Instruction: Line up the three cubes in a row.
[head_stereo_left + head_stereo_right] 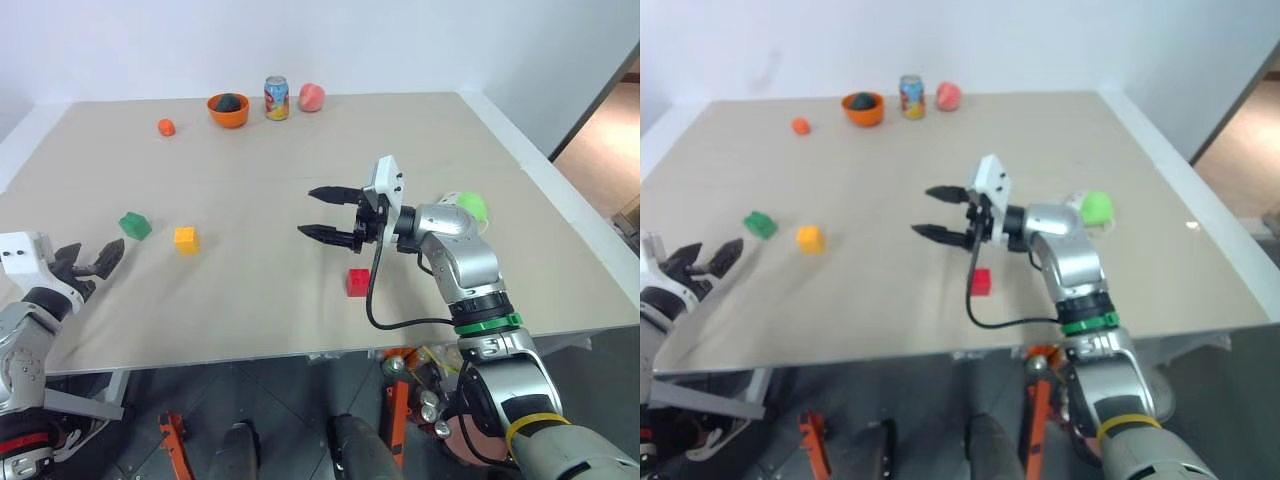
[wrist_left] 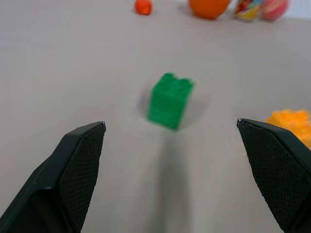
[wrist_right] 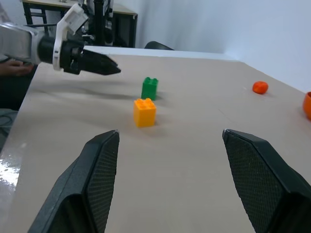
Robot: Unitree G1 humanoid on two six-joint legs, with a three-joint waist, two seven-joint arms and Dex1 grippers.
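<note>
Approach step judged: left gripper [image 1: 97, 262] fingers spread, aimed at green cube [image 1: 134, 225] beside yellow cube [image 1: 186, 239]. Right gripper [image 1: 330, 214] spread, empty. Red cube [image 1: 358, 282] lies apart; alignment needed next.

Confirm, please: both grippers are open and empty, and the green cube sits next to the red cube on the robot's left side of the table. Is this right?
Not quite. The green cube sits next to the yellow cube, not the red cube, which lies apart below the right gripper, as the left eye view shows. The rest holds: the left gripper and the right are open and empty.
</note>
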